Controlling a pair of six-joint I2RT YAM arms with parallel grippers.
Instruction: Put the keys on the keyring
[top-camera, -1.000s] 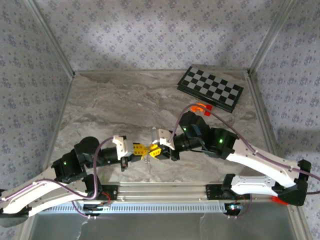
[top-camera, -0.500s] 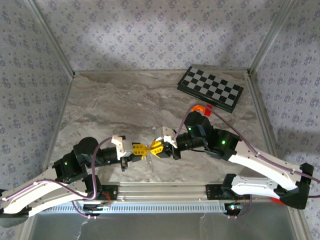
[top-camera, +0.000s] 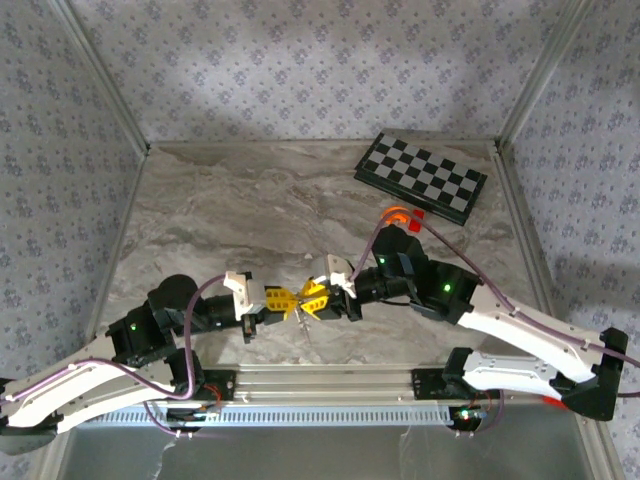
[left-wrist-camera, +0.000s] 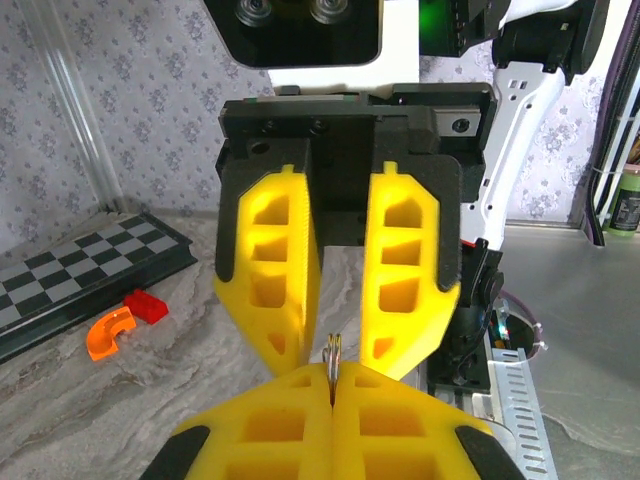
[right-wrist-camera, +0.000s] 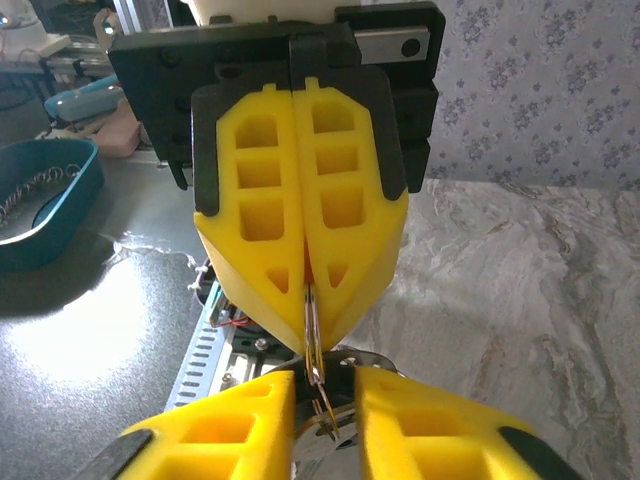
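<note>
My left gripper (top-camera: 283, 300) and right gripper (top-camera: 312, 298) meet tip to tip near the table's front edge. The left gripper (left-wrist-camera: 333, 378) is shut on a thin metal keyring (left-wrist-camera: 333, 352), which stands edge-on out of its tips. In the right wrist view the keyring (right-wrist-camera: 312, 315) hangs from those shut yellow fingers (right-wrist-camera: 260, 230). It reaches down into the gap of my right gripper (right-wrist-camera: 325, 388), whose jaws stand apart on either side of it. A silver key (right-wrist-camera: 345, 408) shows low in that gap; I cannot tell whether it touches the pads.
A chessboard (top-camera: 420, 177) lies at the back right, with an orange curved piece (top-camera: 397, 214) and a red brick (top-camera: 414, 223) just in front of it. The metal rail (top-camera: 330, 380) runs along the near edge. A teal bowl (right-wrist-camera: 40, 215) sits off the table.
The right arm has barely moved, and its fingers have parted slightly around the keyring. The left arm has stayed put, still shut.
</note>
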